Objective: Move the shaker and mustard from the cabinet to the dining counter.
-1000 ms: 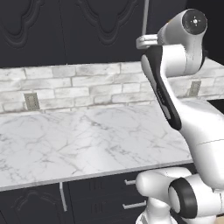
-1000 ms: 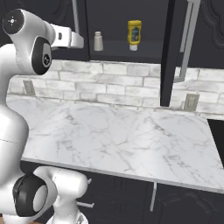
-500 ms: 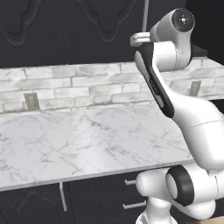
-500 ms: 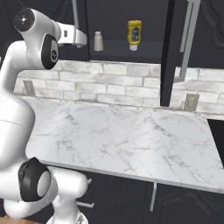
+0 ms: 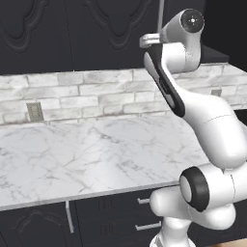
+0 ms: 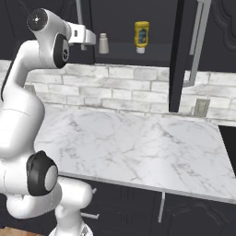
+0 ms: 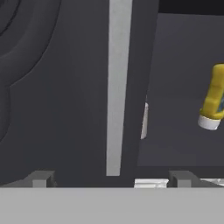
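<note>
shaker point(image 6: 103, 44) stands upright on the shelf inside the open cabinet point(image 6: 129, 20), small grey cylinder with rounded top. in the hand view just a pale sliver of it point(image 7: 144, 121) peeks out past the edge of the cabinet door point(image 7: 65, 87). mustard point(image 6: 141, 36) sits on the same shelf, to the right of the shaker and apart from it, yellow bottle with its white cap end down, dark label facing out; hand view catches it at the right edge point(image 7: 213, 98). silver bar handle point(image 7: 119, 83) runs vertically down the door, close in front of the hand camera. claw point(image 7: 109, 178) with its two dark tips spread wide apart, nothing between them, pointed at the door and handle. in the right base view the claw point(image 6: 92, 38) is up at shelf height, just left of the shaker, cannot tell if touching. an open cabinet door point(image 6: 180, 50) hangs right of the mustard. below, the marble counter point(image 6: 138, 147) with pale brick backsplash point(image 6: 129, 87).
</note>
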